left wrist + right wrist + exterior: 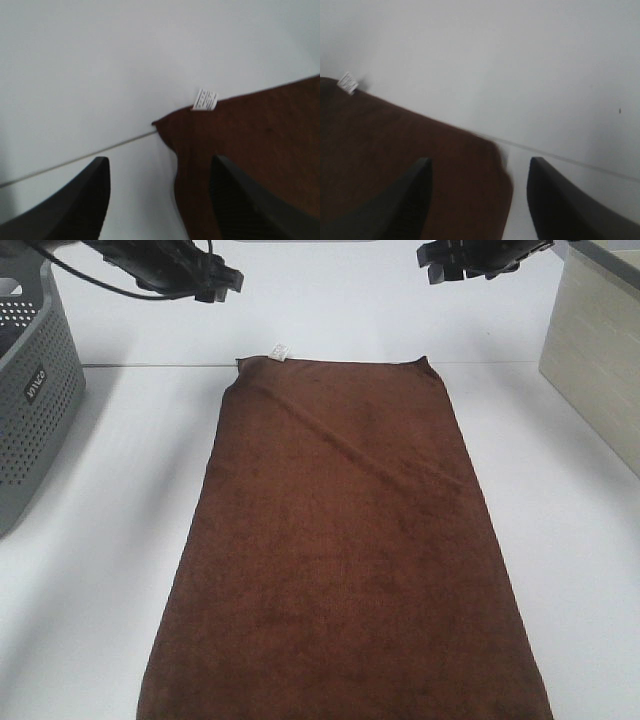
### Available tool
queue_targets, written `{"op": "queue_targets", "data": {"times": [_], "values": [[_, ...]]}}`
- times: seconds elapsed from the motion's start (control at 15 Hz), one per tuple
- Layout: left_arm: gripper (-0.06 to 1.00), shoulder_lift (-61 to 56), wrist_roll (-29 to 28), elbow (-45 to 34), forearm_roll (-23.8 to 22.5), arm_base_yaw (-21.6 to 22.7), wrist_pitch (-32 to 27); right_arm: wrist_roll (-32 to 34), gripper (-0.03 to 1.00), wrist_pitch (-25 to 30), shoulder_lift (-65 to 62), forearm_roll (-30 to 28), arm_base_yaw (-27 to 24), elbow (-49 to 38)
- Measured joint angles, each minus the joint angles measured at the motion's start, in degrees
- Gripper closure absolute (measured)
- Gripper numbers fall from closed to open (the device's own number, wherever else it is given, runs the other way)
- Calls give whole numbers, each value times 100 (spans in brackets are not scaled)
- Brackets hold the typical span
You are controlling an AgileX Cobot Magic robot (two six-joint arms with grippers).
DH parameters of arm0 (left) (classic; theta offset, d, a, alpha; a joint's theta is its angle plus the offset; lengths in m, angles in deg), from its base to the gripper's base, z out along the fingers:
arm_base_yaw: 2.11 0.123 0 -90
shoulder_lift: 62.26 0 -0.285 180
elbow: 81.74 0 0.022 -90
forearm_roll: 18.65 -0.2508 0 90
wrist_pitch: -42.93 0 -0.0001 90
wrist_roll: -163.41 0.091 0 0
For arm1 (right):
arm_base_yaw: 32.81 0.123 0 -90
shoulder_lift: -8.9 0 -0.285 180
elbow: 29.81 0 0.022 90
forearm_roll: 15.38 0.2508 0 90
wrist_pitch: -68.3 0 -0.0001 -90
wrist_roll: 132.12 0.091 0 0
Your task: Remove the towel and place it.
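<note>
Presently, the towel [345,550] lies spread flat on the white table [570,570], its long axis running from the 12 o'clock edge of the exterior high view down to 6 o'clock, where it leaves the frame. A shallow diagonal crease crosses its upper half. Its small white tag [279,350] sits at the far corner toward 11 o'clock, at the seam where the table meets the backdrop.

The left gripper [215,285] hangs above the table at roughly 11 o'clock, clear of the cloth. In the left wrist view its fingers [85,200] are about half open with nothing between them; one finger is over bare table, the other over the towel's [250,150] tagged corner, with the tag [205,100] just beyond.

The right gripper [450,262] hangs at about 1 o'clock, likewise above the surface. In the right wrist view its fingers [407,200] are spread, empty, straddling the towel's [395,155] other far corner; the tag [348,82] shows at the distant end of that edge.

A grey perforated basket [35,390] stands at 9 o'clock, well apart from the towel. A pale box [595,360] stands at 2 o'clock, also apart.
</note>
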Motion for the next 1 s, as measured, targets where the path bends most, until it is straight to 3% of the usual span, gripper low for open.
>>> {"op": "queue_targets", "data": {"times": [0.13,0.33,0.47,0.6,0.8,1.0], "values": [[40,-676,0,0,-115,149,-1627,441,40,1381,-716,-92,0,0],[39,-1215,-109,0,-97,699,-2733,1295,40,2114,-1432,-458,-52,0],[29,-1495,-120,0,46,1255,-3306,1742,39,2578,-1874,-957,-183,11],[19,-1707,-126,0,155,1541,-3902,1896,34,3209,-2183,-1346,-206,11],[17,-2177,-86,-86,201,1776,-4137,2177,22,3885,-2487,-1713,-206,-74],[17,-3587,-40,-1707,201,2298,-4102,2504,20,3896,-3684,-1822,-206,-1404]]}}
